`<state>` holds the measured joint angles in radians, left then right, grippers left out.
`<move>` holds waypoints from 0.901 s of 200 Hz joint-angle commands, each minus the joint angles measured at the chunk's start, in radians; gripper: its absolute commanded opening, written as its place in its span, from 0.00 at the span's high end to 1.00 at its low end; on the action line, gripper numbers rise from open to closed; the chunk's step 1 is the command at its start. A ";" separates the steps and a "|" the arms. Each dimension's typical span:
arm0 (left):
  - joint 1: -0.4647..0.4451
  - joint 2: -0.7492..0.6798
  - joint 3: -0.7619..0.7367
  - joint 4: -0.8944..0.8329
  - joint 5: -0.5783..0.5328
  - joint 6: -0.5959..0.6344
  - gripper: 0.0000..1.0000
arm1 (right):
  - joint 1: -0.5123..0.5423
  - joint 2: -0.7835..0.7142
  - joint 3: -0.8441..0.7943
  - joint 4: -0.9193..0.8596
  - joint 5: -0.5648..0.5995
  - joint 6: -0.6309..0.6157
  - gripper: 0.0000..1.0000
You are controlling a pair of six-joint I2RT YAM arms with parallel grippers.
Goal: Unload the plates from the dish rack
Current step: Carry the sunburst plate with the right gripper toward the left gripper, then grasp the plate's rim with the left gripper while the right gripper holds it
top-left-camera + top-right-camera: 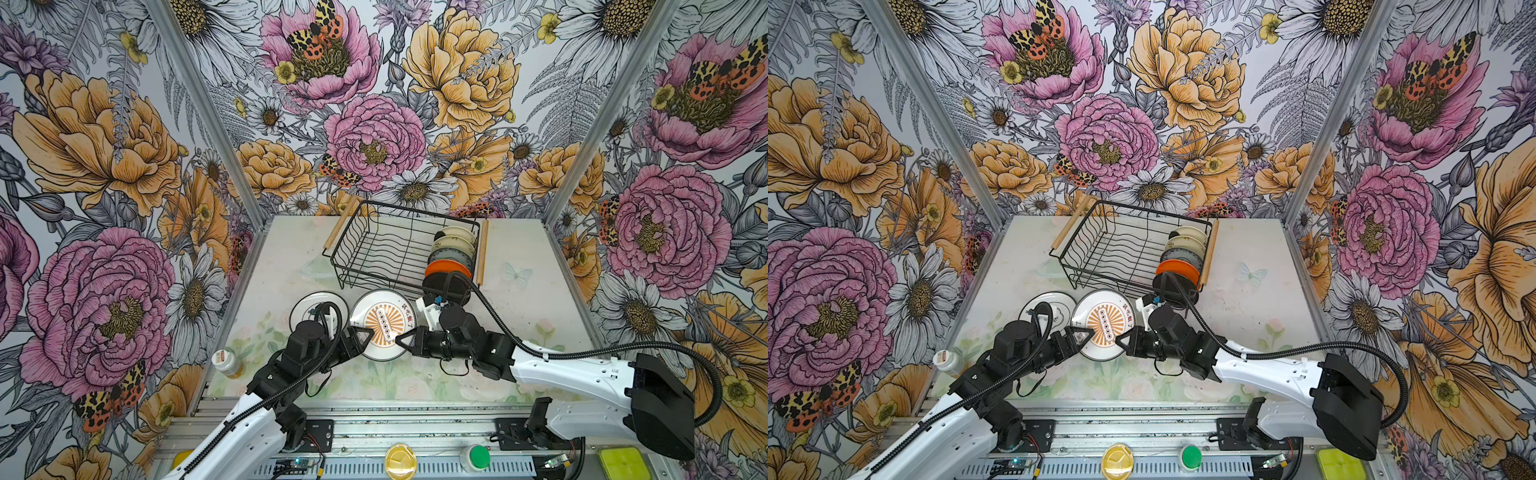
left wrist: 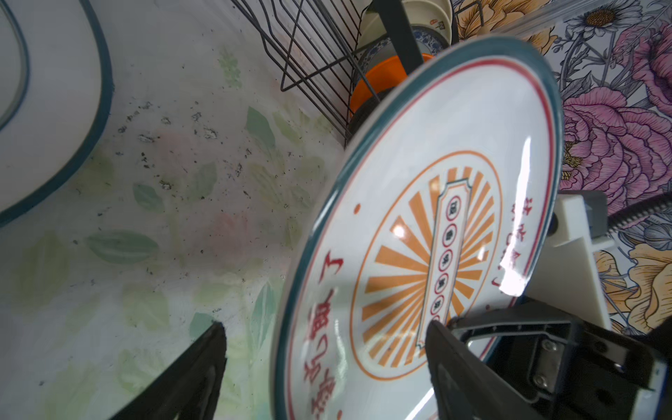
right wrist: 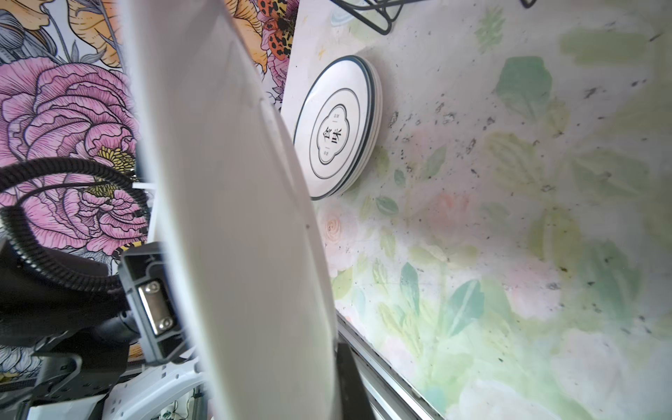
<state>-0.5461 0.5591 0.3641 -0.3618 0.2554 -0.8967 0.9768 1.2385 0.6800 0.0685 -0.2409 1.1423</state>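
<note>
Nearest in a top view, a yellow lid (image 1: 400,461) and a white bottle with a green cap (image 1: 478,456) sit on the front rail, where both arms are mounted. Over the desk (image 1: 519,324) the arms meet at a sunburst plate (image 1: 381,324), held tilted just in front of the dish rack (image 1: 386,253). The right tool (image 1: 402,338) is clamped on one rim, and the left tool (image 1: 365,332) sits at the opposite rim. Several plates (image 1: 451,257) stand on edge at the rack's right end. The stacked plates (image 1: 308,302) lie flat on the desk, partly under the left arm.

In the left wrist view, the left tool's jaws stand wide, one on each side of the plate's rim. There is a clear gap on the back side, so this tool grips nothing yet.

In the right wrist view, the plate's plain white back fills the foreground, pinched between the right tool's jaws. The stack lies beyond it.

The main risk is the handover. If the right tool lets go before the left one has closed firmly, the glossy plate could slip and fall onto the desk or the stack. A shallow bite on the rim could also let it swing down and strike the rack.
</note>
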 commanded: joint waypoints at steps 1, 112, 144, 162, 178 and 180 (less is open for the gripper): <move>-0.005 -0.007 -0.016 0.036 0.014 0.014 0.23 | 0.005 0.002 0.027 0.125 -0.016 0.036 1.00; 0.032 -0.028 -0.010 0.093 0.102 -0.030 0.71 | 0.004 0.088 0.028 0.238 -0.060 0.085 0.92; 0.048 0.004 0.004 0.084 0.130 -0.033 0.76 | 0.004 0.103 0.039 0.246 -0.063 0.085 0.83; 0.049 0.014 0.009 0.086 0.137 -0.024 0.82 | 0.002 0.114 0.048 0.245 -0.064 0.081 0.82; 0.053 0.019 0.015 0.067 0.130 -0.023 0.85 | 0.002 0.120 0.055 0.247 -0.063 0.077 0.76; 0.054 0.019 0.015 0.061 0.128 -0.024 0.85 | 0.003 0.120 0.055 0.246 -0.061 0.077 0.75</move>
<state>-0.4862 0.5629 0.3611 -0.2749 0.3378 -0.9745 0.9539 1.3537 0.6800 0.2298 -0.2710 1.2583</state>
